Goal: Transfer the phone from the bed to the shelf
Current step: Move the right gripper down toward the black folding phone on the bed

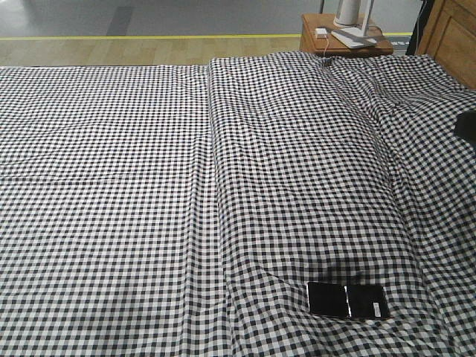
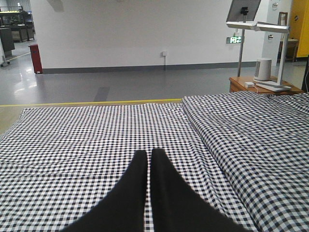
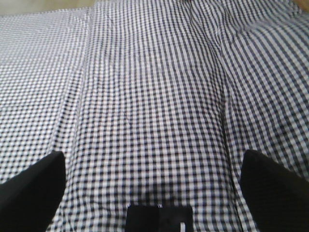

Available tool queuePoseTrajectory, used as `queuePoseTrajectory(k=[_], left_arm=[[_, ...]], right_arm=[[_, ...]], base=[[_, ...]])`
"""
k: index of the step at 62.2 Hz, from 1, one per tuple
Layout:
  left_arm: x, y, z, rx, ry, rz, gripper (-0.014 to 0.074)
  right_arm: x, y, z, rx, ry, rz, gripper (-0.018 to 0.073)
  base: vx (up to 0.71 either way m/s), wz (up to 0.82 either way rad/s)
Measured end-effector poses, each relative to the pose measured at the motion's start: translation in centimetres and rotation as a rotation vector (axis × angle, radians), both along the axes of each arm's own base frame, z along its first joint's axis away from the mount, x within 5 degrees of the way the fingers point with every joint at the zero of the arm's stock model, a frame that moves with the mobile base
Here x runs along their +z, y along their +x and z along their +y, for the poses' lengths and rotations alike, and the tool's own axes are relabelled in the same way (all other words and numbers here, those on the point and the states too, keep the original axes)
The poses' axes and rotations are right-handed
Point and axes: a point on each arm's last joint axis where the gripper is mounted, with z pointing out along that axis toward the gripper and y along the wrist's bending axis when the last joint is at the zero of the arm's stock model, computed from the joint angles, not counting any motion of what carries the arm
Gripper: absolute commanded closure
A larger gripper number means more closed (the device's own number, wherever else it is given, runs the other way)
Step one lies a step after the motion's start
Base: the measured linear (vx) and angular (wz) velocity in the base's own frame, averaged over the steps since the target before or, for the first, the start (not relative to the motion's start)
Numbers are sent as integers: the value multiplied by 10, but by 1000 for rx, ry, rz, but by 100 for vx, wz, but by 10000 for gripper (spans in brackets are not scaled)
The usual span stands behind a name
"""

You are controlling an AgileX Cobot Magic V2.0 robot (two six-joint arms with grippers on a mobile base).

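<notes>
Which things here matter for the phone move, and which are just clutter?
Job: phone; bed; open right claw. No shelf in view.
Lying about: side table; lamp; white cylinder.

The phone (image 3: 159, 218) on the bed (image 3: 145, 96) cut by the right wrist view's lower edge, fingers (image 3: 29, 193) of the right gripper (image 3: 152, 153) cropped at both bottom corners, dark shape (image 1: 467, 126) at the bed's right side cropped, unidentifiable, white items (image 1: 349, 11) on the side table (image 1: 316, 46) beyond the bed cut off above

The thin black rectangular phone (image 1: 348, 300) looks glossy and smooth. The wide bed (image 1: 134, 186) is covered in matt, wrinkled black-and-white checked cloth.
</notes>
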Motion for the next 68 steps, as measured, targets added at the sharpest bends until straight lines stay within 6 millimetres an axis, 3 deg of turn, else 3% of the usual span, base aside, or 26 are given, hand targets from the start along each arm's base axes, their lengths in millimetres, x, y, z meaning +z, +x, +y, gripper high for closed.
queuePoseTrajectory(k=[15,25,44,68], left_arm=[[0,0,0,0,0,0,595],[0,0,0,0,0,0,595],[0,0,0,0,0,0,595],[0,0,0,0,0,0,595]], right_arm=[[2,20,-41,-150,48,149,-140],[-25,42,-71,-143,128,275,-130],[-124,100,-120,-36,283,504,-115],[-277,139,-133,144,452,729,-102]], base=[[0,0],[0,0],[0,0],[0,0]])
